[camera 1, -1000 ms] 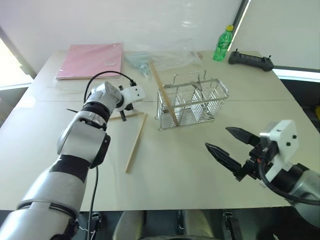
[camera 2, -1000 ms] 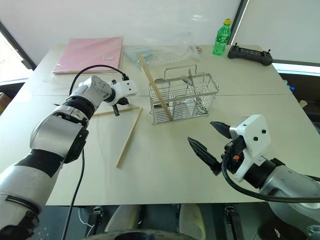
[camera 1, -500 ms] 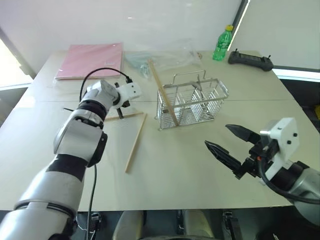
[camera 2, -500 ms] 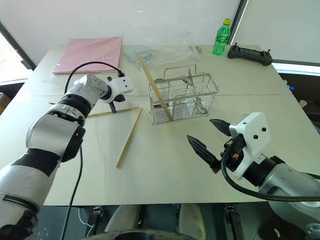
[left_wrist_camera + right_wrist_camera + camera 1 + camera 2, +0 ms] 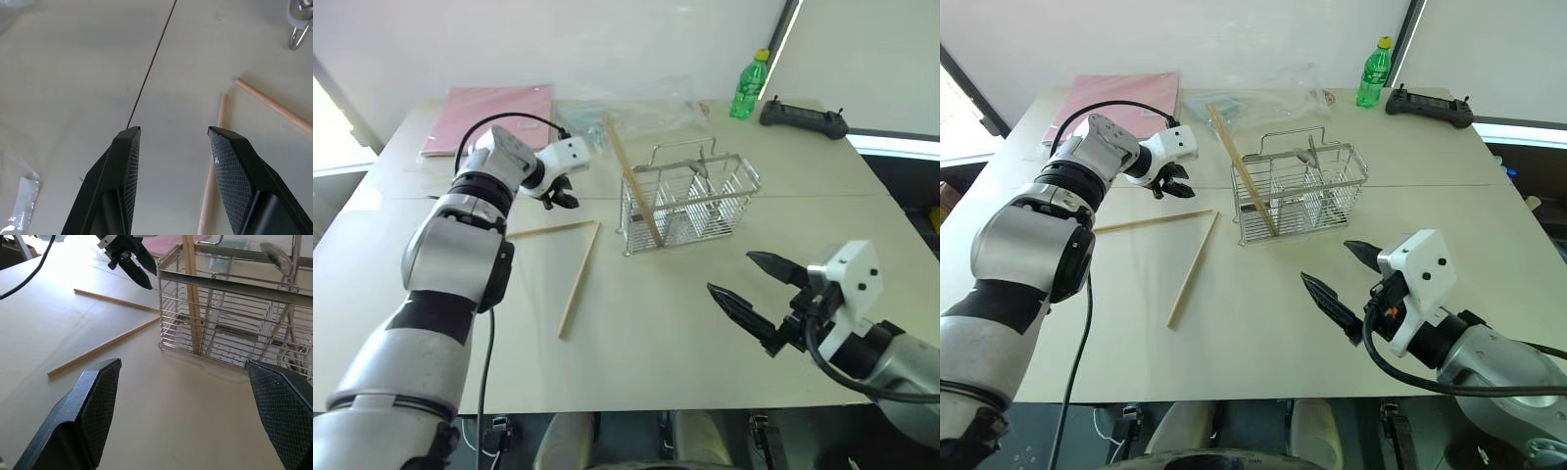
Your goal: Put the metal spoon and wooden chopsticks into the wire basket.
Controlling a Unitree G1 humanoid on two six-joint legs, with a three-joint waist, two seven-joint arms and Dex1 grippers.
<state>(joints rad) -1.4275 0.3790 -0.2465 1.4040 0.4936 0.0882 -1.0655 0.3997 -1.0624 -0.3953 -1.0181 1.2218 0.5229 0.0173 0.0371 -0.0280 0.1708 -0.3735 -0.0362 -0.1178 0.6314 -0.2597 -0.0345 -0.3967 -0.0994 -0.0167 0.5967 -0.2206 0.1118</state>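
Two claws, both empty. Left claw (image 5: 563,193) now hangs parted above the surface (image 5: 666,323), lifted clear of the chopstick it was pressing a sec ago; that stick (image 5: 548,230) lies loose below it at 6 o'clock, a second (image 5: 579,278) angling off toward 5. Right claw (image 5: 762,297) stays spread wide, idle, well apart at 4 o'clock. Wire basket (image 5: 690,204) sits just to 3 o'clock of left claw, w/ two chopsticks (image 5: 631,191) leaning inside and the metal spoon (image 5: 276,254) already standing in a far compartment. Judgement: the pick looks missed or dropped; two sticks are left to load, approx. halfway done.
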